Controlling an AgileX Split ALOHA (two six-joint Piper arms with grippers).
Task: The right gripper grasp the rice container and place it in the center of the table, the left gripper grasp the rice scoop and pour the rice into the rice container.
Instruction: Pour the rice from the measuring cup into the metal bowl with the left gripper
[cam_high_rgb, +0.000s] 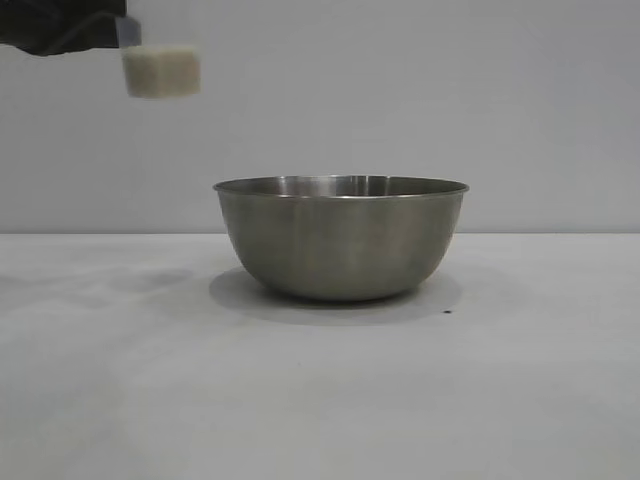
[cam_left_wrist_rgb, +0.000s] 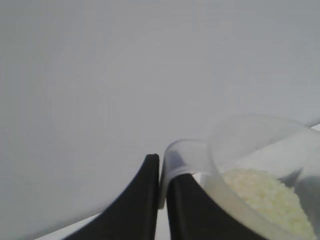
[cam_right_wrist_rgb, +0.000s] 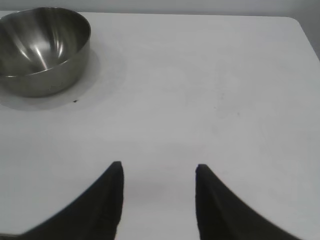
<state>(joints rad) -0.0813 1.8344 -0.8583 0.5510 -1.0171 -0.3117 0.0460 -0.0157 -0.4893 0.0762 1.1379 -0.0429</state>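
The rice container (cam_high_rgb: 341, 240), a big steel bowl, stands upright on the white table (cam_high_rgb: 120, 400) at its middle; the right wrist view shows the rice container (cam_right_wrist_rgb: 42, 47) with nothing visible inside. High at the upper left hangs the rice scoop (cam_high_rgb: 160, 70), a small clear cup holding white rice (cam_left_wrist_rgb: 265, 195). My left gripper (cam_left_wrist_rgb: 161, 167) is shut on the handle of the rice scoop (cam_left_wrist_rgb: 260, 150), which stays level, left of and above the bowl. My right gripper (cam_right_wrist_rgb: 157, 170) is open over bare table, well away from the bowl, with nothing between its fingers.
A tiny dark speck (cam_high_rgb: 447, 311) lies on the table just right of the bowl. The table's far corner (cam_right_wrist_rgb: 295, 22) shows in the right wrist view. A plain grey wall stands behind.
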